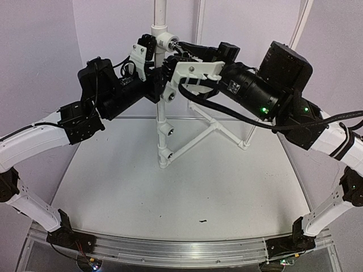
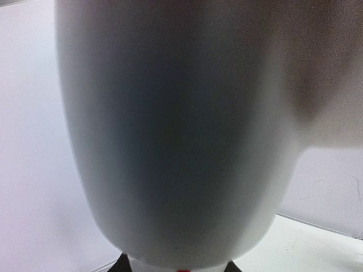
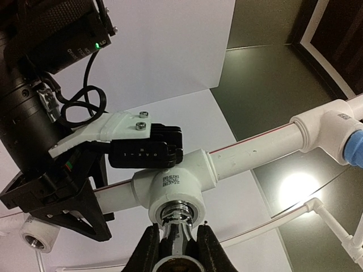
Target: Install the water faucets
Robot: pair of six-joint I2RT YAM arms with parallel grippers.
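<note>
Right fingers [image 3: 150, 248] pinch a chrome water faucet [image 3: 177, 218] at the mouth of a white tee fitting [image 3: 177, 187].

Seen from the right wrist, the faucet sits at 6 o'clock of the tee with its threaded end at the socket, held narrowly, probably so it can be screwed in. At 9 o'clock the left fingers [image 3: 148, 152] are closed on the white pipe [image 3: 255, 153] at the tee, apparently bracing the frame against that twist. From overhead, both arms meet high above the table [image 1: 181, 192], and the lower sockets [image 1: 170, 131] look unfilled.
</note>
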